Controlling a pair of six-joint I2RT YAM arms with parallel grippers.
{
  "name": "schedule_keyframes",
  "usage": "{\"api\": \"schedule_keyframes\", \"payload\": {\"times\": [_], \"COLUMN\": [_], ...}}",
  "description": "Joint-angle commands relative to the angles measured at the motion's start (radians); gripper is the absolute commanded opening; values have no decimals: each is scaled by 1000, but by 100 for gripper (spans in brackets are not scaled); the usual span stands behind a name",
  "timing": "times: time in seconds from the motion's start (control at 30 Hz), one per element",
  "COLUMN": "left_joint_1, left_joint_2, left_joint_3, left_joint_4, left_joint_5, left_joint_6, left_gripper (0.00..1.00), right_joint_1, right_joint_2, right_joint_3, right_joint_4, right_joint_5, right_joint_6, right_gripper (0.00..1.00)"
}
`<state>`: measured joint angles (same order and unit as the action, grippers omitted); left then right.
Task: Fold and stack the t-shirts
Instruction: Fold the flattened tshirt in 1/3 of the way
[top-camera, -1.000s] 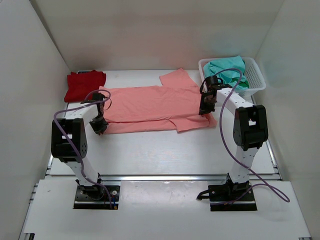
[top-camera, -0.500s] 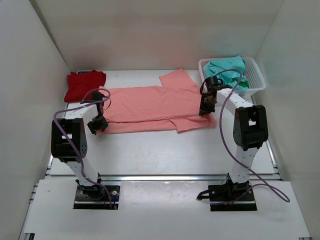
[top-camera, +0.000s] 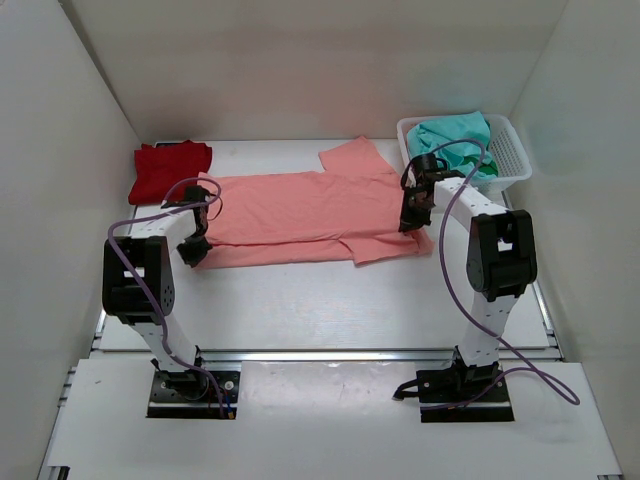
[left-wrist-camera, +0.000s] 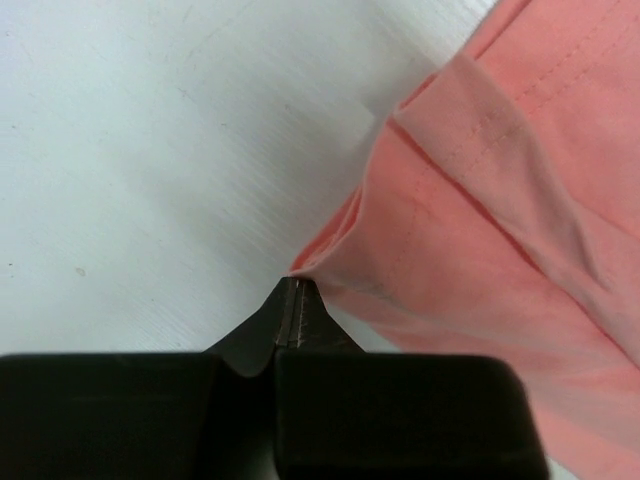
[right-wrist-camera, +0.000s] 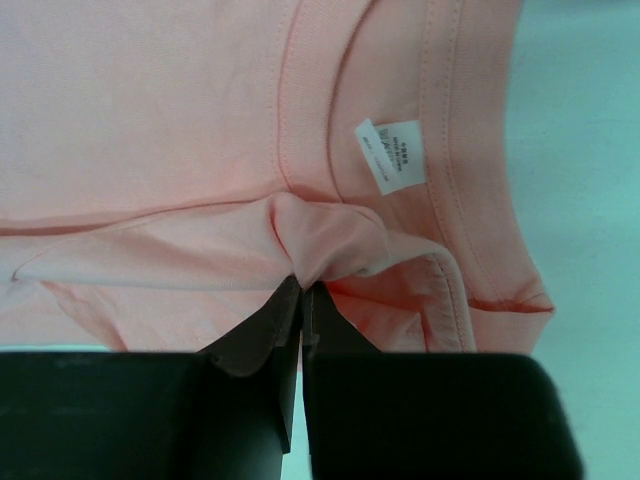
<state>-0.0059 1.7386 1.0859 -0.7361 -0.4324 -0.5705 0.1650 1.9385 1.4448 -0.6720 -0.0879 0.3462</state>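
Observation:
The salmon-pink t-shirt (top-camera: 305, 212) lies spread across the table, its near long edge folded over. My left gripper (top-camera: 196, 247) is shut on the shirt's hem corner (left-wrist-camera: 330, 255) at the left end. My right gripper (top-camera: 411, 217) is shut on a bunch of cloth (right-wrist-camera: 315, 240) beside the collar and its white label (right-wrist-camera: 392, 155) at the right end. The deep red t-shirt (top-camera: 168, 168) lies folded at the back left. The teal-green t-shirt (top-camera: 458, 140) is piled in the basket.
A white lattice basket (top-camera: 515, 160) stands at the back right, close to my right arm. White walls enclose the table on three sides. A metal rail runs along the table's near edge (top-camera: 330, 352).
My left gripper has moved slightly back and left with the hem corner. The right gripper has barely moved.

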Motion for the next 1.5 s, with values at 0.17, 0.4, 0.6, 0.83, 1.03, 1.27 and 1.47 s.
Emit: {"api": "schedule_keyframes", "payload": {"times": [0.17,0.4,0.6,0.83,1.03,1.27,1.47], "left_joint_1": [46,44,20,-48,-134,-152,-137], "left_joint_2": [-30,-65,-122,-151,-76,157,201], "left_joint_3": [-20,-1,15,34,74,213,154], "left_joint_4": [-46,-65,-51,1,62,-43,-97], "left_joint_5": [-75,-22,34,84,83,40,95], "left_joint_6": [43,54,52,57,34,-66,-22], "left_gripper": [0,28,41,43,43,46,49], "right_joint_1": [-51,-59,-50,-10,27,44,68], "right_joint_2": [-62,-81,-93,-191,-228,-122,-121], "right_joint_3": [-24,-14,12,-66,-153,-208,-297], "right_joint_4": [17,84,167,212,262,226,86], "right_joint_5": [20,-26,-38,69,77,46,54], "right_joint_6": [-9,-15,8,-16,-30,-7,56], "right_gripper": [0,0,25,37,31,30,29]}}
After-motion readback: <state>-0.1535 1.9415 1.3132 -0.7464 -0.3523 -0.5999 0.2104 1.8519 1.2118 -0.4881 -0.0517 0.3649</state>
